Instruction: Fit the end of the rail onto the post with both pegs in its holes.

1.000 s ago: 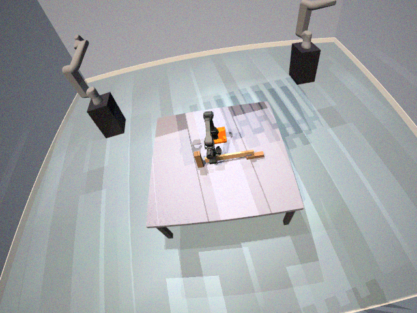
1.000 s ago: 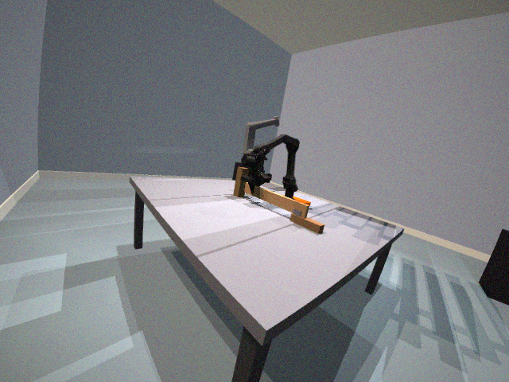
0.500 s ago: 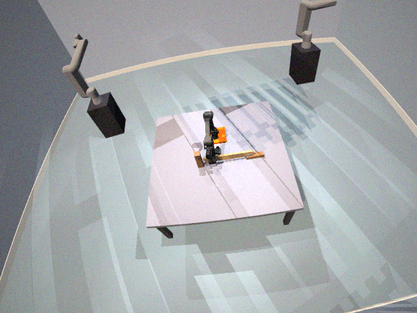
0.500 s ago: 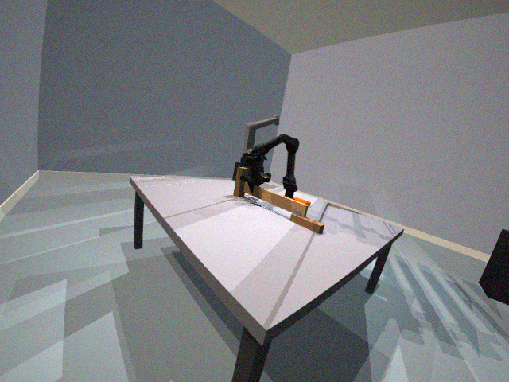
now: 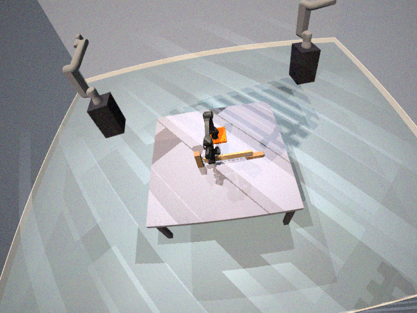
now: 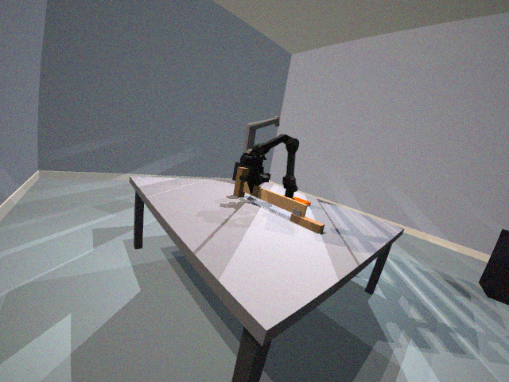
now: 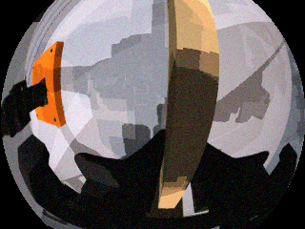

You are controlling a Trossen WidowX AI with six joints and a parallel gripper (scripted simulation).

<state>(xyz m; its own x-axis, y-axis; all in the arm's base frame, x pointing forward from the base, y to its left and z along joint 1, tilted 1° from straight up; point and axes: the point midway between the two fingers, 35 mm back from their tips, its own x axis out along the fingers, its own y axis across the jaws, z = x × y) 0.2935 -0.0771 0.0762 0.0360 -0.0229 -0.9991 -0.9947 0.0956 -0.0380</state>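
The long wooden rail (image 5: 235, 155) (image 6: 279, 198) (image 7: 193, 95) has its far end at the bracket on the low footboard block (image 5: 258, 154) (image 6: 308, 224). My gripper (image 5: 211, 162) (image 6: 252, 189) (image 7: 174, 134) is shut on the rail close to its near end. The near end is held up off the table and the rail looks about level. The short wooden post (image 5: 199, 159) (image 6: 238, 187) stands upright just beyond the gripper, close to the rail's near end. The pegs and the holes are hidden, and I cannot tell whether the rail's end touches the post.
An orange plate (image 5: 221, 135) (image 6: 301, 201) (image 7: 57, 86) lies under the arm's base, beside the rail. The pale table (image 5: 182, 208) (image 6: 262, 263) carries everything. Two grey arms on dark pedestals (image 5: 107, 116) (image 5: 304, 64) stand on the floor away from the table.
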